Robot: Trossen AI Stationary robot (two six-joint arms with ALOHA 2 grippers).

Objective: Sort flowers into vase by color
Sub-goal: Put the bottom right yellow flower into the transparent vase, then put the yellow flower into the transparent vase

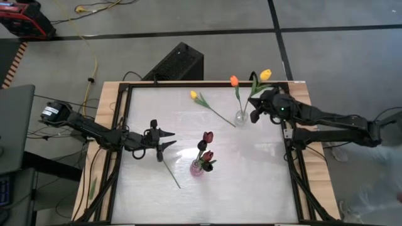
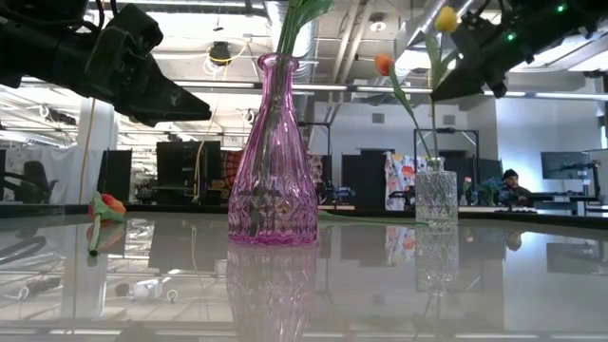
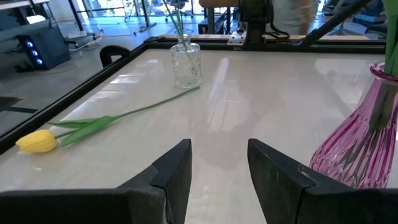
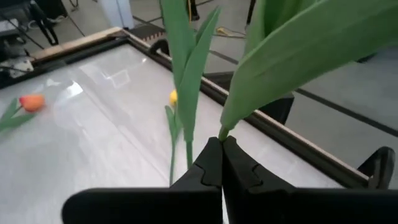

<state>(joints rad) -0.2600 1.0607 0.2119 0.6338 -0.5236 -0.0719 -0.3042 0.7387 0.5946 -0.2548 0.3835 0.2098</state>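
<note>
Right end effector (image 1: 256, 110) clamped on yellow tulip (image 1: 266, 75) above clear vase (image 1: 240, 117); left end effector (image 1: 168, 139) open

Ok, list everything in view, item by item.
maroon tulips: two, dark maroon, in the pink vase
pink vase: one, pink glass, mid-table
clear vase: one, clear glass, far right part of the table
orange tulips: two, orange-red, one in the clear vase, one lying under the left gripper
yellow tulips: two, yellow, one lying on the table, one held up
table: one, white
black box: one, on the floor beyond the table
left gripper: open, above the table
right gripper: shut on the held yellow tulip's stem, by the clear vase
</note>
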